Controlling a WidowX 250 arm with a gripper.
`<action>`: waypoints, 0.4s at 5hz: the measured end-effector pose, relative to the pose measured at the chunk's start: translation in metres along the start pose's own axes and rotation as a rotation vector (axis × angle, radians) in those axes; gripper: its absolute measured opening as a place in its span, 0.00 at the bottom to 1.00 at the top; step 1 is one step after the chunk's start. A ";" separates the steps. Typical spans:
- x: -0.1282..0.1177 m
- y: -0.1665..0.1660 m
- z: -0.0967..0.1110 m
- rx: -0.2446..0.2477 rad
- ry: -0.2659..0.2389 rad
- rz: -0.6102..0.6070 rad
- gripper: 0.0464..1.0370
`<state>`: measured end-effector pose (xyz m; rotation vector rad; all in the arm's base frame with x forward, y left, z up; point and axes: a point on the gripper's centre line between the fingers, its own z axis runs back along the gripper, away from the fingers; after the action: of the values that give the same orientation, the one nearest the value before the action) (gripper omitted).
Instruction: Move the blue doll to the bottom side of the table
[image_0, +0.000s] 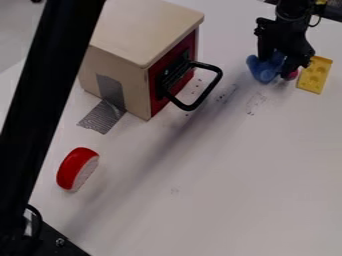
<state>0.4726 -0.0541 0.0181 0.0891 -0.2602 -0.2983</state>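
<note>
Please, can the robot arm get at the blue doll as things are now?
Probably yes. The gripper is already down at the blue doll, and I see nothing blocking it. The yellow block lies close beside, so it might get nudged.

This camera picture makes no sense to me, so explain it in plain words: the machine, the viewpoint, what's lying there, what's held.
The machine is a robot arm. Its black gripper hangs down at the upper right, right at the blue doll; whether it holds the doll, I cannot tell. A fixed camera looks down at a slant on the white table. Beside the doll are a bit of something pink and a yellow block with round dimples. At the upper left stands a wooden box with a red front and black handle, grey tape at its base. Lower left lies a red and white piece.
</note>
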 end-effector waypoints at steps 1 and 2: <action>-0.005 -0.001 -0.001 0.004 0.006 -0.003 0.39; -0.010 -0.001 0.003 -0.001 0.009 0.003 0.24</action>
<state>0.4625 -0.0520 0.0187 0.0889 -0.2510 -0.2954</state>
